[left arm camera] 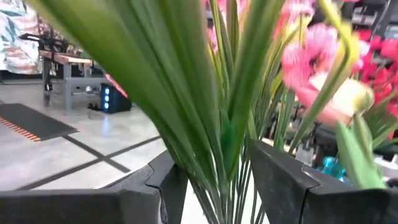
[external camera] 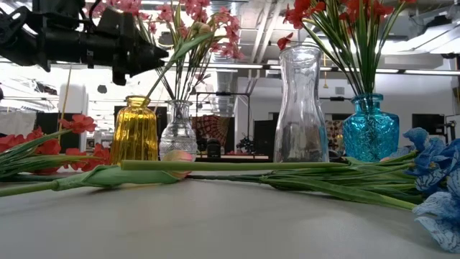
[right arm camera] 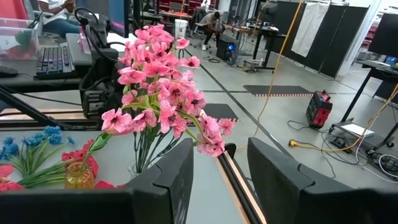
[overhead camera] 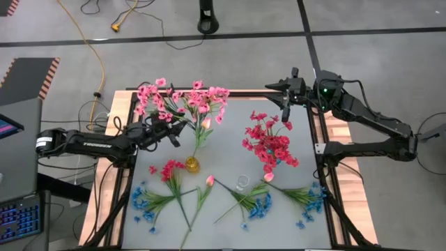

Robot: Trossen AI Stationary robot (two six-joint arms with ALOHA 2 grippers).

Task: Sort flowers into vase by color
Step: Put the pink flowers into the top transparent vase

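Green stems fill the left wrist view, running down between the left gripper's fingers; we cannot tell whether the jaws pinch them or merely straddle them. From above, the left gripper sits beside the light pink bunch, whose stems stand in a small clear vase. The right gripper hovers released and empty at the far right corner of the table, above the red bunch. Unsorted flowers lie flat at the near edge: blue sprigs, a red sprig, a pink tulip and more blue sprigs. An empty clear vase stands in the low view, near a blue vase. We judge each sprig as very light, with a thin springy stem and soft blossoms that crush readily. We recommend gripping mid-stem, clear of leaves and petals. We expect stems to slip or swing in the jaws, and a snagged stem could tip a vase.
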